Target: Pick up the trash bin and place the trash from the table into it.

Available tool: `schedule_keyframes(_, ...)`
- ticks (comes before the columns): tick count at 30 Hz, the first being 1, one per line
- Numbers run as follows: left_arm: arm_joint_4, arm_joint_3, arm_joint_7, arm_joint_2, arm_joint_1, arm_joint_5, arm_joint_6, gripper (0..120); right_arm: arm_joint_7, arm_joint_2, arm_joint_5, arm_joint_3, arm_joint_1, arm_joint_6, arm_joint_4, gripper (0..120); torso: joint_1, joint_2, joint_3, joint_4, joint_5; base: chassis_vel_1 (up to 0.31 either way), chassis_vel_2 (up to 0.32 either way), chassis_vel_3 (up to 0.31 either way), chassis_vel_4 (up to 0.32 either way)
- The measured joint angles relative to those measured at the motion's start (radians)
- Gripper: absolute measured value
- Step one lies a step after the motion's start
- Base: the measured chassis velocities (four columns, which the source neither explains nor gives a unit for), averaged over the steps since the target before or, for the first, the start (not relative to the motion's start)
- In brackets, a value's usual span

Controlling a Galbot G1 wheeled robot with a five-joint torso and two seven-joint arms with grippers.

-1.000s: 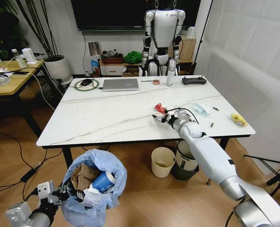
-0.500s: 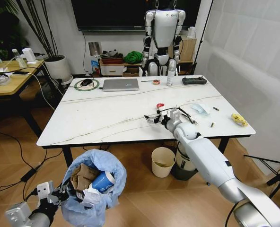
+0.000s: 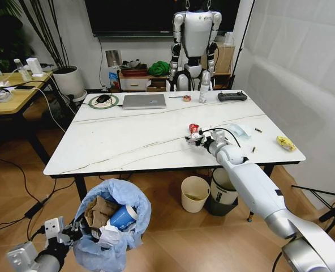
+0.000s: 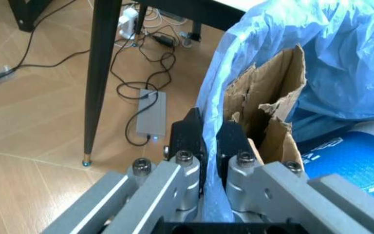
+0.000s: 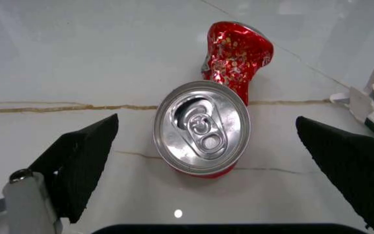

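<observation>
A large rectangular table with a white, faintly veined top and thin black legs stands on a wood-plank floor, a silver laptop and a black controller lying toward its far edge. Over the table's right half, at about 3 o'clock from its centre, the right gripper has its two black fingers spread wide apart, one on each side of a crushed red drink can with a silver pull-tab top that lies on its side on the tabletop; neither finger touches the can. In the head view that gripper sits just at 6 o'clock of the can, and the white forearm runs back toward the table's near right corner. A light-blue mask lies at 3 o'clock of the can, and a yellow scrap rests near the table's right edge. Below the table's near edge, at 7 o'clock, the left gripper has its black fingers pinched together on the crinkled light-blue plastic bag at the rim of the small round trash bin, holding it above the floor. Inside the bin sit a torn brown cardboard box, a blue paper cup and crumpled white tissues.
</observation>
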Motion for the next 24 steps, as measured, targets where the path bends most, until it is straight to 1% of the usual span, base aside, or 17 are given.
schedule_keyframes(7,0.0,-0.001,0.0,0.001,0.004,0.002,0.0,0,-0.005,0.02,0.001,0.003,0.0,0.001,-0.019,100,0.0,0.0,0.0,0.0,-0.0001,0.0,0.0,0.0,0.0)
schedule_keyframes(9,-0.001,-0.004,0.0,0.003,0.006,0.001,0.0,0,-0.009,0.029,-0.001,0.003,0.005,0.005,-0.031,95,0.0,0.0,0.0,0.0,-0.0001,0.0,0.0,0.0,0.0)
schedule_keyframes(11,-0.001,-0.005,0.0,0.003,0.008,0.001,0.0,0,-0.013,0.038,-0.005,0.003,0.015,0.013,-0.05,85,0.0,0.0,0.0,0.0001,-0.0001,0.0,0.0,0.0,0.0)
schedule_keyframes(12,-0.001,-0.005,0.0,0.002,0.009,0.001,0.0,0,-0.014,0.04,-0.008,0.003,0.019,0.016,-0.056,82,0.0,0.0,0.0,0.0002,-0.0001,0.0,0.0,0.0,0.0)
schedule_keyframes(13,-0.001,-0.005,0.0,0.002,0.009,0.001,0.0,0,-0.014,0.04,-0.008,0.003,0.019,0.016,-0.056,82,0.0,0.0,0.0,0.0002,-0.0001,0.0,0.0,0.0,0.0)
schedule_keyframes(15,-0.001,-0.006,0.001,0.003,0.009,0.001,0.0,0,-0.014,0.04,-0.011,0.003,0.022,0.019,-0.062,72,0.0,0.0,0.0,0.0001,-0.0001,0.0,0.0,0.0,0.0)
schedule_keyframes(16,0.0,-0.006,0.001,0.003,0.009,0.0,0.0,0,-0.014,0.039,-0.011,0.003,0.022,0.019,-0.062,71,0.0,0.0,0.0,0.0001,-0.0001,0.0,0.0,0.0,0.0)
schedule_keyframes(17,0.001,-0.006,0.001,0.004,0.007,0.0,-0.001,0,-0.015,0.038,-0.011,0.003,0.022,0.02,-0.063,64,0.0,0.0,0.0,0.0,-0.0001,0.0,0.0,0.0,0.0)
schedule_keyframes(18,0.002,-0.006,0.001,0.004,0.006,0.0,-0.001,0,-0.014,0.038,-0.011,0.003,0.022,0.02,-0.064,63,0.0,0.0,0.0,-0.0001,-0.0001,0.0,0.0,0.0,0.0)
schedule_keyframes(19,0.004,-0.004,0.001,0.005,0.004,0.0,-0.001,0,-0.014,0.037,-0.011,0.004,0.022,0.02,-0.064,55,0.0,0.0,0.0,-0.0001,-0.0001,0.0,0.0,0.0,0.0)
schedule_keyframes(20,0.006,-0.002,0.001,0.005,0.002,0.0,-0.001,0,-0.014,0.037,-0.011,0.004,0.022,0.02,-0.064,52,0.0,0.0,0.0,-0.0001,-0.0001,0.0,0.0,0.0,0.0)
schedule_keyframes(21,0.006,-0.002,0.001,0.005,0.002,0.0,-0.001,0,-0.014,0.037,-0.011,0.004,0.022,0.02,-0.064,52,0.0,0.0,0.0,-0.0001,-0.0001,0.0,0.0,0.0,0.0)
schedule_keyframes(22,0.007,-0.002,0.001,0.006,0.001,-0.001,-0.001,0,-0.014,0.036,-0.011,0.004,0.022,0.02,-0.064,48,0.0,0.0,0.0,0.0,-0.0001,0.0,0.0,0.0,0.0)
schedule_keyframes(24,0.01,-0.002,0.001,0.007,-0.001,-0.001,-0.001,0,-0.014,0.035,-0.011,0.004,0.022,0.02,-0.065,43,0.0,0.0,0.0,0.0,-0.0001,0.0,0.0,0.0,0.0)
